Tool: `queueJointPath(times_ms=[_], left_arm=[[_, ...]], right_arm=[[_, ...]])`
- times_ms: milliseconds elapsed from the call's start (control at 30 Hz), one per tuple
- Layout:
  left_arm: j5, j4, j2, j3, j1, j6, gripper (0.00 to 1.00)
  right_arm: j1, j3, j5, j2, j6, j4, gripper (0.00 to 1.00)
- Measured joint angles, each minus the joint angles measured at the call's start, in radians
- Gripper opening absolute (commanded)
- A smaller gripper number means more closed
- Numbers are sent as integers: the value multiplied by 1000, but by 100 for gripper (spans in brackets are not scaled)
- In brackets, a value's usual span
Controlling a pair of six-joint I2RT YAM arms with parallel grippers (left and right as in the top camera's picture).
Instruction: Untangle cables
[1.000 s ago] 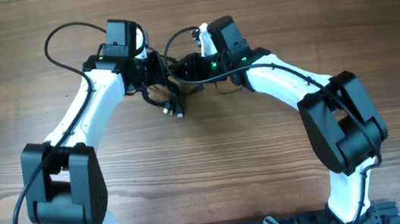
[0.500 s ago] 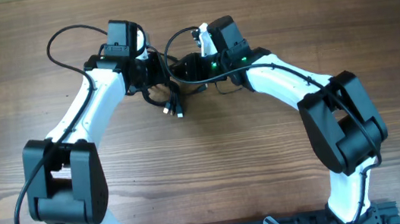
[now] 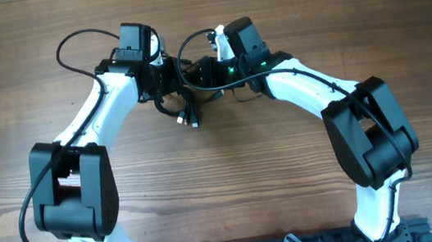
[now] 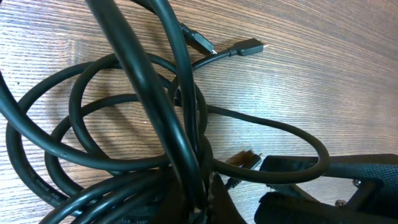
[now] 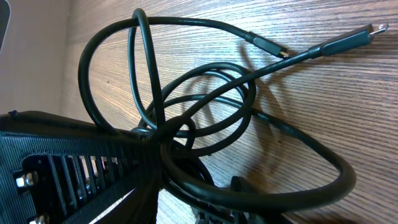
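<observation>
Middle gap: choked by cables (image 3: 184, 107), loops crossing and piled between both wrists.
Flanks: walled by left arm (image 3: 103, 110) and right arm (image 3: 303, 90).
Near side: bare table (image 3: 224, 186), open between arms.

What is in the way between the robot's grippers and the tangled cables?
Nothing that I can see. The left gripper and the right gripper are both right at the cables, pinching the clump from either side.

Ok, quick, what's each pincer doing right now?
Left pincer: closed on the cables.
Right pincer: partly closed, apparently gripping the same cables.
</observation>
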Motion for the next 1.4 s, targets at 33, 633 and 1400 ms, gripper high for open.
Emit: queueJointPath(times_ms=[33, 633, 1400], left_arm=[[3, 0, 0, 0, 0, 3, 25], [4, 0, -5, 0, 3, 0, 26], [6, -3, -35, 0, 8, 0, 17]], right_arm=[[0, 0, 0, 0, 0, 0, 40], [0, 0, 0, 0, 0, 0, 40], [0, 0, 0, 0, 0, 0, 40]])
